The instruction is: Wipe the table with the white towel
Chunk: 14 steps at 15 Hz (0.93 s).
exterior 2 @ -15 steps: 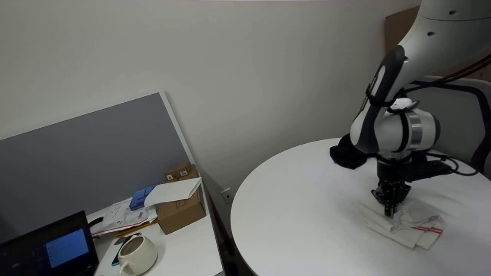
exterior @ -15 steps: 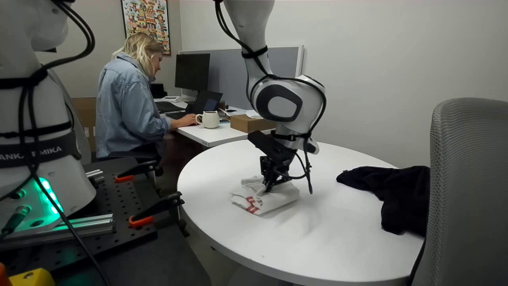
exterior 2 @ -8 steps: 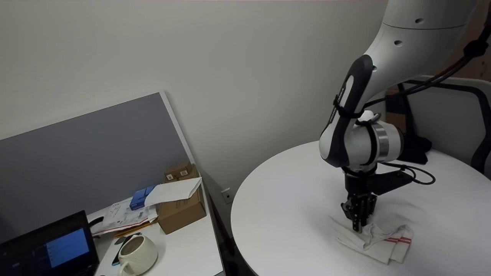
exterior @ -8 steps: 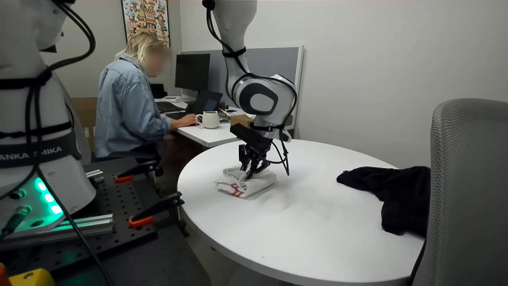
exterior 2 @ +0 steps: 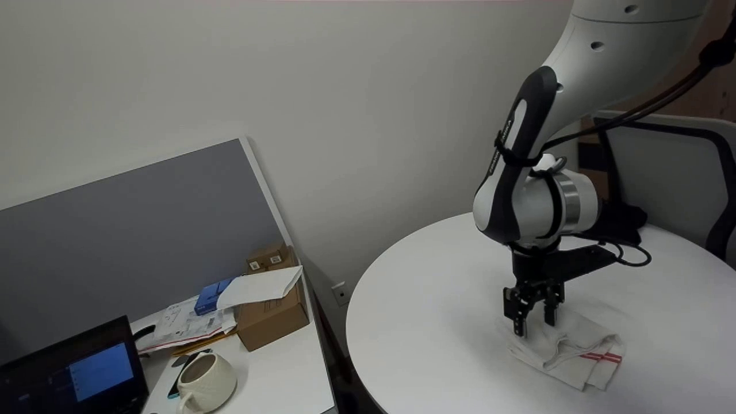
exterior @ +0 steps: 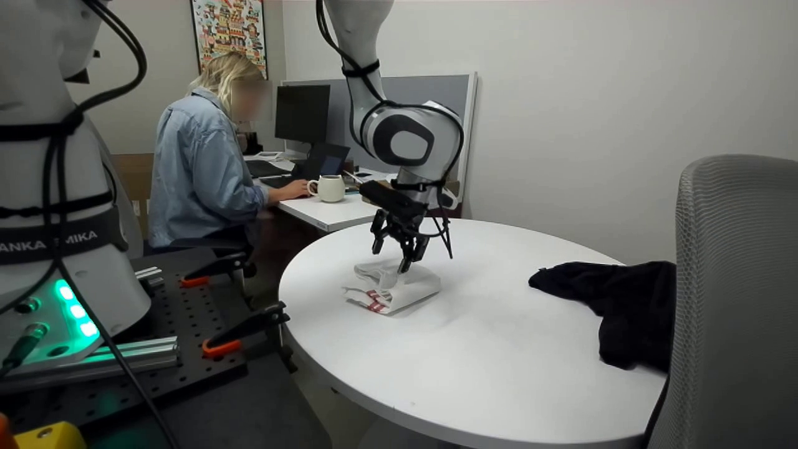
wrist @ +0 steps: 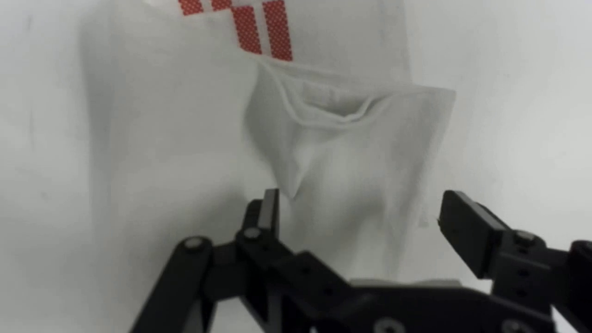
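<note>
The white towel (exterior: 414,287) with red stripes lies loosely folded on the round white table (exterior: 499,362), towards its far left part in this exterior view. Its raised fold (wrist: 342,152) stands up in the middle of the wrist view. Just above the cloth hovers my gripper (exterior: 390,259), its two fingers spread wide and nothing pinched between them. In an exterior view the gripper (exterior 2: 535,328) is over the towel's back edge, red stripes (exterior 2: 601,357) to the right. From the wrist, the gripper (wrist: 360,193) spans the folded part without holding it.
Dark clothing (exterior: 617,305) lies on the table's right side, by a grey mesh chair (exterior: 735,299). A desk beyond holds a white mug (exterior: 330,188), a laptop (exterior 2: 75,374) and a cardboard box (exterior 2: 273,319). A person (exterior: 206,156) sits at that desk.
First the gripper and towel slid together across the table, leftward in both exterior views. Then the fingers opened, let the towel go and rose slightly, while the towel stayed nearly in place.
</note>
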Available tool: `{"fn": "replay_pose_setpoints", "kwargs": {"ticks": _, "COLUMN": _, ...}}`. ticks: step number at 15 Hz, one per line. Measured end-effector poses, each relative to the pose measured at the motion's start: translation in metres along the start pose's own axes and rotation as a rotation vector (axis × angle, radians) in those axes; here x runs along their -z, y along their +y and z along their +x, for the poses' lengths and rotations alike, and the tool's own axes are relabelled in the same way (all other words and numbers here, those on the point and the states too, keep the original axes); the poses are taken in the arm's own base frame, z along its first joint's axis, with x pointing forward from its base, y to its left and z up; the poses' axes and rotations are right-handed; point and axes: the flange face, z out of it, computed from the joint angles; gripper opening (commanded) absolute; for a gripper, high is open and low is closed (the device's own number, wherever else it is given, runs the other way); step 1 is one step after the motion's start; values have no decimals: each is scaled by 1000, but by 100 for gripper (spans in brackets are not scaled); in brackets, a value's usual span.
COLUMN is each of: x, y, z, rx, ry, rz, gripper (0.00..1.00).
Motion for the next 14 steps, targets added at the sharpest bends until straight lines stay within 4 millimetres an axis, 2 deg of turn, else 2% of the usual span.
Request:
{"fn": "replay_pose_setpoints", "kwargs": {"ticks": 4, "x": 67, "y": -26, "z": -4, "rx": -71, "ry": 78, "rz": -47, "gripper": 100}}
{"fn": "replay_pose_setpoints", "kwargs": {"ticks": 8, "x": 132, "y": -60, "z": -26, "rx": -148, "ry": 138, "rz": -77, "gripper": 100}}
{"fn": "replay_pose_setpoints", "kwargs": {"ticks": 12, "x": 179, "y": -72, "z": -61, "rx": -234, "ry": 162, "rz": -81, "gripper": 100}}
{"fn": "replay_pose_setpoints", "kwargs": {"ticks": 14, "x": 194, "y": -74, "z": -74, "rx": -250, "ry": 173, "rz": -78, "gripper": 100}}
